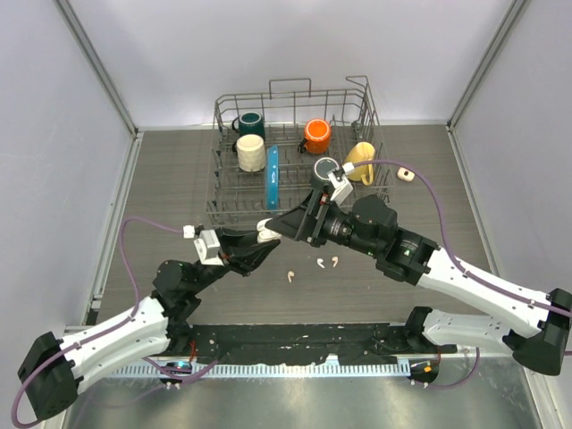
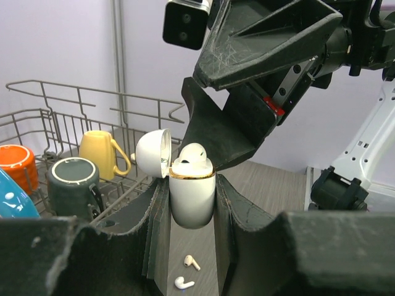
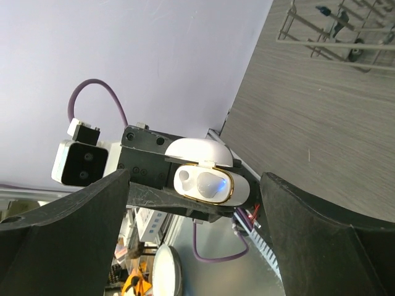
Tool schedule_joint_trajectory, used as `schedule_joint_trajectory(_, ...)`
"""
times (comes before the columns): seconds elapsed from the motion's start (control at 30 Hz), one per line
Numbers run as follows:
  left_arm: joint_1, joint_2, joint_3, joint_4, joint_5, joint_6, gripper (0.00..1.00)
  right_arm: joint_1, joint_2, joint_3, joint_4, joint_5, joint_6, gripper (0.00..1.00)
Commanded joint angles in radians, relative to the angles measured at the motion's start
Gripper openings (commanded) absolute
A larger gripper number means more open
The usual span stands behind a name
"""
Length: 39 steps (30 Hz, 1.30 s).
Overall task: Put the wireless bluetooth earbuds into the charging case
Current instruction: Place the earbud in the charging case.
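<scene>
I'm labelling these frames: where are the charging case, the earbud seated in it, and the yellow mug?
charging case (image 2: 192, 200), left wrist view, white body below the gold rim.
seated earbud (image 2: 193, 154), left wrist view, its rounded top.
yellow mug (image 2: 99, 154), left wrist view, its side wall.

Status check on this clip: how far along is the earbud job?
Done: one earbud sits in the open charging case. In hand: the left gripper is shut on the case, and the right gripper hovers at it, open and empty. Left: three earbuds lie on the table, and the lid is up.
</scene>
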State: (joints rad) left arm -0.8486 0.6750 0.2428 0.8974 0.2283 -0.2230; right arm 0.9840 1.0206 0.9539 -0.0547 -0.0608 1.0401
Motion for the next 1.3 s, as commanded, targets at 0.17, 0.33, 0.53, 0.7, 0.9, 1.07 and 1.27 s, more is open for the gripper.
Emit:
schedule_joint_trajectory(0.17,0.006,0.021,0.043,0.063,0.002,0.025,0.0,-0.005,0.029,-0.036,0.128,-0.085,0.07,0.92)
schedule_joint_trajectory(0.33,0.005,0.037,0.049,0.071,0.005,0.025,0.0,-0.005,0.042,-0.058,0.16,-0.111,0.098,0.91)
schedule_joint_trajectory(0.53,0.005,0.046,0.056,0.077,0.013,0.022,0.0,-0.008,0.067,-0.087,0.226,-0.152,0.138,0.72)
schedule_joint_trajectory(0.7,0.005,0.049,0.053,0.078,0.013,0.019,0.0,-0.008,0.072,-0.099,0.246,-0.163,0.146,0.58)
schedule_joint_trajectory(0.9,0.006,0.052,0.053,0.08,0.014,0.019,0.0,-0.008,0.07,-0.103,0.253,-0.163,0.14,0.45)
schedule_joint_trajectory(1.07,0.006,0.06,0.055,0.08,0.016,0.011,0.0,-0.008,0.075,-0.092,0.243,-0.165,0.112,0.33)
schedule_joint_trajectory(1.27,0.005,0.067,0.053,0.081,0.019,-0.001,0.0,-0.008,0.082,-0.061,0.165,-0.151,0.031,0.22)
